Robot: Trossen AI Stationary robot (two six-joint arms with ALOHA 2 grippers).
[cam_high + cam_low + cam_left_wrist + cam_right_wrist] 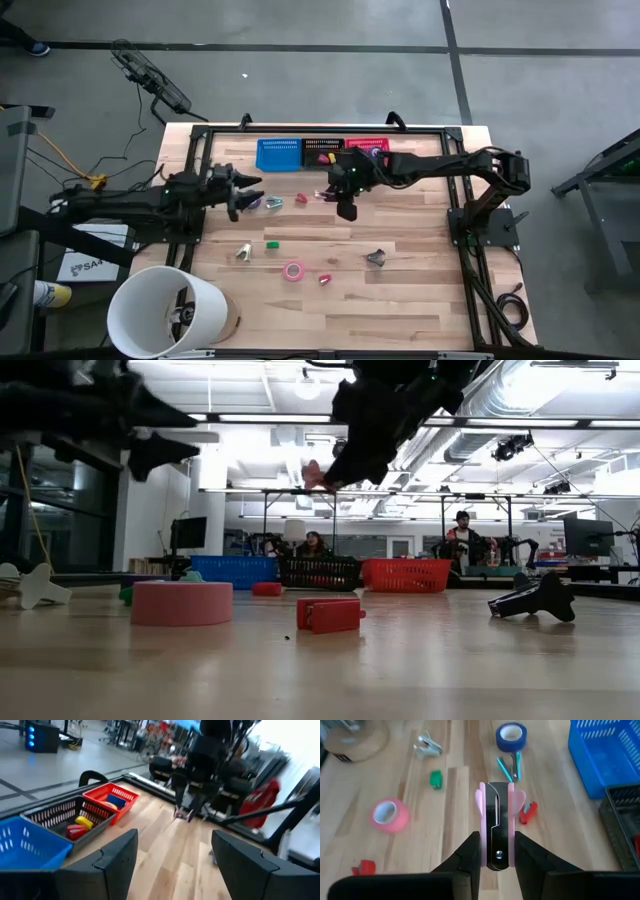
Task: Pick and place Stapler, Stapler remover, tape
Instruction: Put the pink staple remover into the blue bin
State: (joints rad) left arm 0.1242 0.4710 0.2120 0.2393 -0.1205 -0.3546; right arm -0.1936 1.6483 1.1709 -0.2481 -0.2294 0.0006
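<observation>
My right gripper point(497, 845) hangs over the middle of the table point(400, 300), shut on a pink staple remover point(330, 195). My left gripper point(175, 860) is open in the air above the table's left part, near a blue tape roll point(510, 735) and a teal staple remover point(510, 766). A pink tape roll point(293, 270) lies flat near the front. Two small red staplers point(302, 199) point(325, 279), a green piece point(272, 243), a silver remover point(243, 252) and a dark remover point(376, 259) lie scattered on the wood. My right gripper pinches the pink staple remover between its two fingers, on the flat pink sides point(482, 845) near the riveted hinge end. The fingers come from above, slanting down. The remover is lifted clear of the table point(315, 475), its clawed end pointing away from the wrist.
Blue point(279, 153), black point(323, 150) and red point(367, 147) baskets stand in a row at the far edge. A big white cylinder point(165, 310) stands at the near left corner. People show in the room behind the table.
</observation>
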